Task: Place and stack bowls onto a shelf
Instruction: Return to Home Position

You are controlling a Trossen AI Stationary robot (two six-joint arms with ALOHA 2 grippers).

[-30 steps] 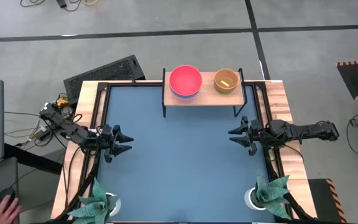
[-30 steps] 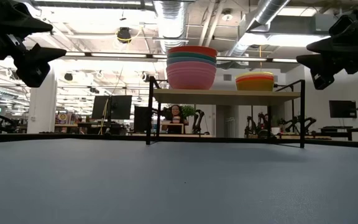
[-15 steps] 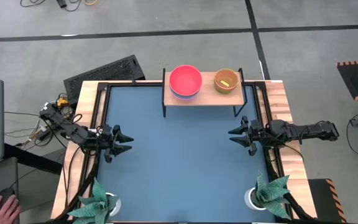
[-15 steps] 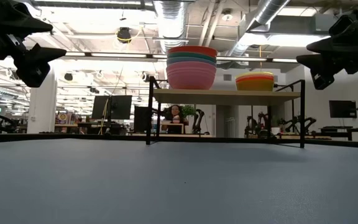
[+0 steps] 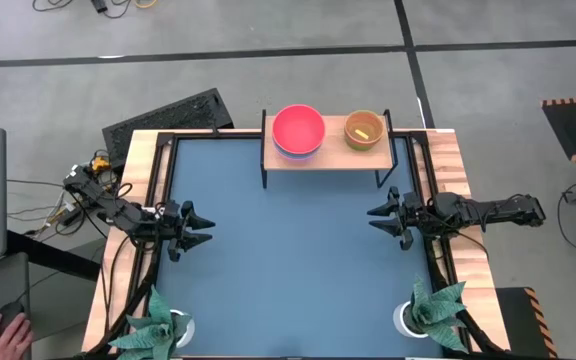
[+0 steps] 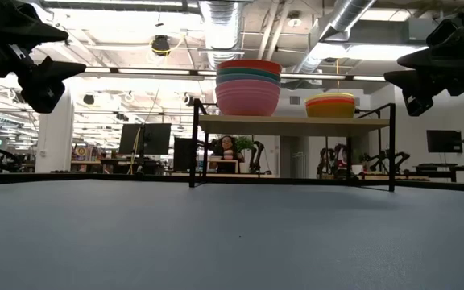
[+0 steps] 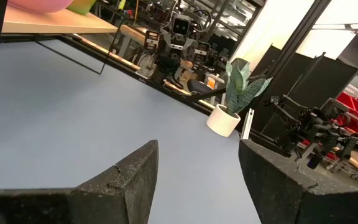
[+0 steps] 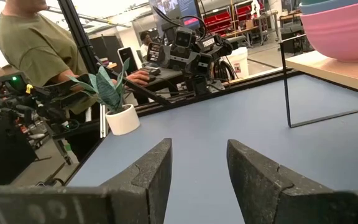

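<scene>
The shelf (image 5: 328, 155) stands at the table's far edge on thin black legs. On its left half sits a stack of larger bowls (image 6: 248, 86), pink at the bottom, red on top (image 5: 298, 129). A smaller stack of yellow and orange bowls (image 6: 330, 105) sits on its right half (image 5: 363, 130). My left gripper (image 5: 200, 228) hovers open above the table's left side. My right gripper (image 5: 376, 220) hovers open above the right side. Both are far from the shelf and hold nothing.
White pots with green plants stand at the near left corner (image 5: 158, 325) and near right corner (image 5: 430, 312). The blue table top (image 5: 288, 270) lies between the arms. A person's hand (image 5: 6, 335) shows off the table at the lower left; the same person, in green (image 8: 30, 43), is off the table's left side.
</scene>
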